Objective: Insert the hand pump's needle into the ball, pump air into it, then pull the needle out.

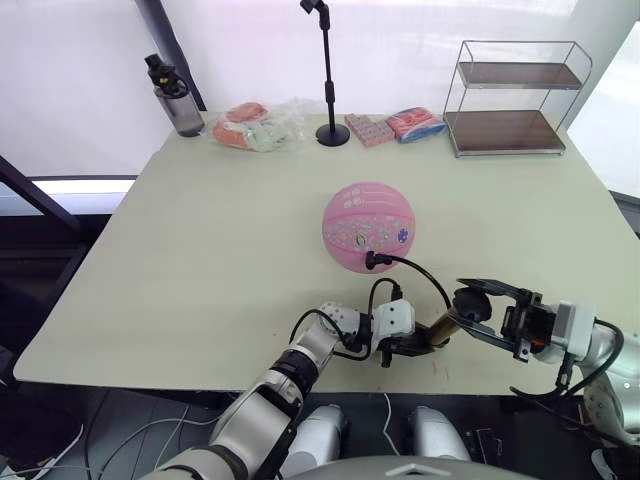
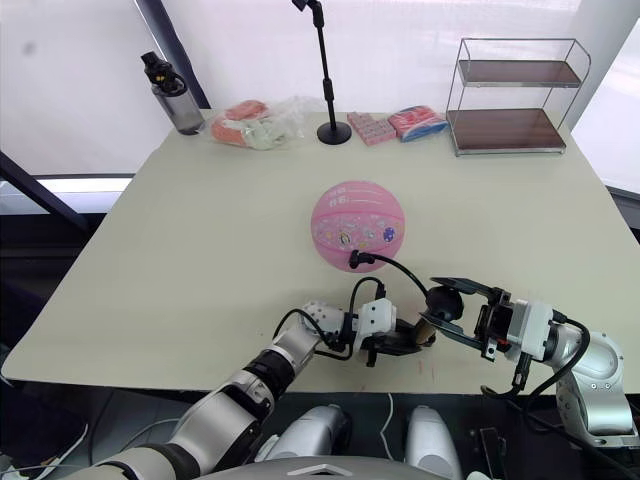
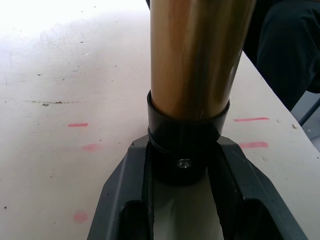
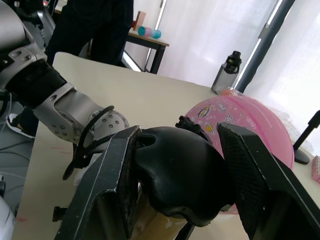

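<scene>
I count one pink printed rubber ball [image 1: 367, 227] mid-bench [image 1: 180, 260] and one bronze-gold hand pump [image 1: 440, 331] held near the front edge, its black hose fitting [image 1: 374, 260] at the ball. My left gripper [image 1: 397, 349] fingers clamp the barrel's end cap; my right gripper [image 1: 488, 304] fingers clamp the black T-handle [image 4: 177, 172].

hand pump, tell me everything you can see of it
The hand pump is held between both grippers at the table's near edge: a bronze-gold metal barrel with black end caps. The left gripper clamps its base cap; the right gripper straddles its black handle. Its thin black hose arcs to the pink ball, plugged in low on its front.
</scene>
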`<state>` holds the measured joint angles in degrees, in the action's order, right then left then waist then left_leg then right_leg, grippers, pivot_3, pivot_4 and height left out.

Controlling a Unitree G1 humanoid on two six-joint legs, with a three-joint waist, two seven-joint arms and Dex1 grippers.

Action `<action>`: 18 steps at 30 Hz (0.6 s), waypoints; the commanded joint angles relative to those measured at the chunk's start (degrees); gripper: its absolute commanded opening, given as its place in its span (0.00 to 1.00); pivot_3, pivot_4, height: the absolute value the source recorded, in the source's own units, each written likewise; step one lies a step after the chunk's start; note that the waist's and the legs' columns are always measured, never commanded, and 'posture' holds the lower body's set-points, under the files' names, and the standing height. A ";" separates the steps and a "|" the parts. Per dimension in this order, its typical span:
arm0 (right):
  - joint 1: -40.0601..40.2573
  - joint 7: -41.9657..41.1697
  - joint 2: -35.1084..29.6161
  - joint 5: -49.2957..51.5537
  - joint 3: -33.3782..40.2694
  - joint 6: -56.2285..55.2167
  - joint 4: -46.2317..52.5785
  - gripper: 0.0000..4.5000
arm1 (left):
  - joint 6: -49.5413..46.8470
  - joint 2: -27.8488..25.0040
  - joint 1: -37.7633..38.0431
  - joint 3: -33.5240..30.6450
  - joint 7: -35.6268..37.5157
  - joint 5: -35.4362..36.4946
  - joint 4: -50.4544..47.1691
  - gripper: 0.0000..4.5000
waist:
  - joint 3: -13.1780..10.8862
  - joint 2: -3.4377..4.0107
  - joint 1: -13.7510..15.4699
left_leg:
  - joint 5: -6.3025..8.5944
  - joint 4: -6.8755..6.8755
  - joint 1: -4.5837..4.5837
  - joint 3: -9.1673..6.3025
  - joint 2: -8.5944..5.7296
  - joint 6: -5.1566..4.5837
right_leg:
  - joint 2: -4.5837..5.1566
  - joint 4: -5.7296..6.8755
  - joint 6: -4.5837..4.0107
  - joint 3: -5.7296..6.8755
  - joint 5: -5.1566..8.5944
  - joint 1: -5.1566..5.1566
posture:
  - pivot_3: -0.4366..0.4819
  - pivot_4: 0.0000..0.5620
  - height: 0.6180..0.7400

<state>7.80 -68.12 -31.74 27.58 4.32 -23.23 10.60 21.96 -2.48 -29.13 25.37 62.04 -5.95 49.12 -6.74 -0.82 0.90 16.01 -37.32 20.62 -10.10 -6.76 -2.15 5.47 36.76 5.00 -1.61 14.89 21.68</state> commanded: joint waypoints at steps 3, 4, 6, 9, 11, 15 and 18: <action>1.35 -3.43 -1.30 -3.74 -5.77 0.05 -4.53 0.47 | -1.59 -0.56 0.46 0.22 -0.75 -1.45 3.22 0.24 | 0.04 -0.05 -0.01 | 0.00 -0.02 -0.01 0.00 0.00 0.00 | 0.00 0.01 0.00 0.00 0.00 -0.02 | 0.48 0.27 0.96; 1.14 -3.25 -1.35 -3.68 -5.96 -0.07 -4.69 0.47 | -1.65 -0.55 0.34 0.13 -0.81 -1.40 3.26 0.24 | 0.05 -0.05 0.00 | 0.00 -0.02 -0.02 0.00 0.00 0.00 | 0.00 0.01 0.00 0.00 0.00 -0.02 | 0.48 0.27 0.96; 0.69 -3.04 -1.36 -3.71 -6.47 -0.29 -5.01 0.47 | -1.51 -0.57 -0.02 -0.14 -0.90 -1.20 3.37 0.24 | 0.05 -0.05 -0.01 | 0.00 -0.02 -0.02 0.00 0.00 0.00 | 0.00 0.02 0.00 0.00 0.00 -0.03 | 0.48 0.27 0.96; 0.11 -2.75 -1.18 -3.74 -6.88 -0.68 -5.35 0.47 | -1.95 -0.63 -0.39 -0.72 -0.23 -0.36 2.71 0.48 | 0.06 -0.04 -0.04 | 0.00 -0.05 -0.03 0.00 0.00 0.00 | -0.01 0.03 0.00 0.00 -0.01 -0.04 | 0.48 0.27 0.96; -0.56 -2.38 -1.10 -3.69 -6.95 -0.88 -5.71 0.47 | -2.68 -0.63 -0.69 -1.33 0.43 0.54 1.95 0.63 | 0.06 -0.04 -0.04 | 0.00 -0.06 -0.05 0.00 0.00 0.00 | -0.01 0.05 0.01 0.00 -0.01 -0.05 | 0.48 0.27 0.96; -1.60 -1.99 -1.19 -3.60 -7.01 -1.27 -6.42 0.47 | -3.01 -0.97 -0.96 -1.94 1.40 1.66 0.28 0.99 | 0.04 -0.02 -0.06 | -0.01 -0.10 -0.05 0.00 0.00 0.00 | -0.02 0.06 0.01 0.00 -0.02 -0.06 | 0.48 0.27 0.96; -2.12 -1.49 -1.18 -3.28 -6.81 -1.41 -6.07 0.47 | -3.64 -1.99 -0.56 -2.15 2.71 2.68 -2.58 0.99 | 0.02 -0.02 -0.14 | -0.02 -0.10 -0.05 0.00 0.01 0.01 | -0.04 0.07 0.01 -0.01 -0.02 -0.05 | 0.48 0.27 0.96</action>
<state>4.04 -68.17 -32.20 27.09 0.41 -26.39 7.46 19.49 -3.19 -30.03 24.53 64.09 -4.18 48.20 -6.72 -0.84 0.75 15.99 -37.42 20.57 -10.10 -6.73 -2.14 5.41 36.84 5.01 -1.62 14.87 21.64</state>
